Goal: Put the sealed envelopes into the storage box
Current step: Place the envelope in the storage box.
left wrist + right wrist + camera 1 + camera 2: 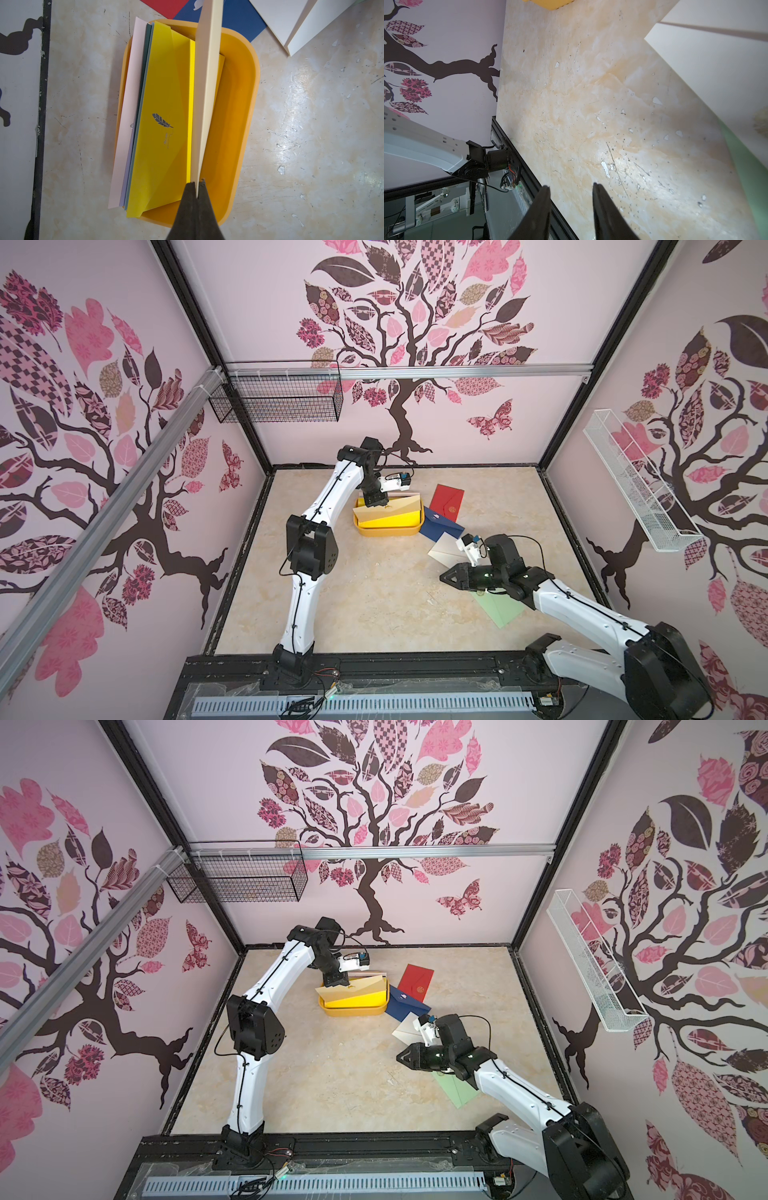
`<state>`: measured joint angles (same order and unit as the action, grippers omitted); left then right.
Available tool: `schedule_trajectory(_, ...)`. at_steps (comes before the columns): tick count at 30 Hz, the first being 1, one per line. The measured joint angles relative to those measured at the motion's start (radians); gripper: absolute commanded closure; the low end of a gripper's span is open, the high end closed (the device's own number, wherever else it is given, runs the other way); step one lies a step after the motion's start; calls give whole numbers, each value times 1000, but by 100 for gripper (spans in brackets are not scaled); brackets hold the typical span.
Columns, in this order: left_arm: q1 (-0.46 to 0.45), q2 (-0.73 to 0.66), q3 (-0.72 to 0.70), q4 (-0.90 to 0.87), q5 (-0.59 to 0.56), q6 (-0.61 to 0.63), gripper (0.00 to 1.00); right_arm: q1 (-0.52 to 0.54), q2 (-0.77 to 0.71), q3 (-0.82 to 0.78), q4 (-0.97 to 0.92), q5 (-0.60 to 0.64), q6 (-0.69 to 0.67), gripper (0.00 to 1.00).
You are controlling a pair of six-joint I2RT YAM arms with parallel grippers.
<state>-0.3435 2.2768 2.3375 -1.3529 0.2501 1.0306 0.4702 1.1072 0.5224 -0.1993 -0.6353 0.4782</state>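
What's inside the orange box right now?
Leaning together: a pink envelope, lilac envelope, dark green envelope and, frontmost, a yellow envelope. The left gripper holds a cream envelope over the box. The floor under them is hidden.

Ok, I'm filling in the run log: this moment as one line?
left gripper: shut on cream envelope over storage box | right gripper: open, empty | unboxed: red envelope, navy envelope, white envelope, light green envelope

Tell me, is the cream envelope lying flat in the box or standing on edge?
On edge. The left hand pinches the cream envelope upright over the storage box, beside the leaning yellow envelope. Floor contact: cannot tell.
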Motion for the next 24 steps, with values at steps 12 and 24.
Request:
schedule_trajectory(12, 11, 42, 1, -43, 40, 46, 78, 1, 12, 0, 0, 0, 0, 63)
schedule_trajectory(24, -29, -1, -125, 230, -124, 0, 55, 1, 12, 0, -3, 0, -1, 63)
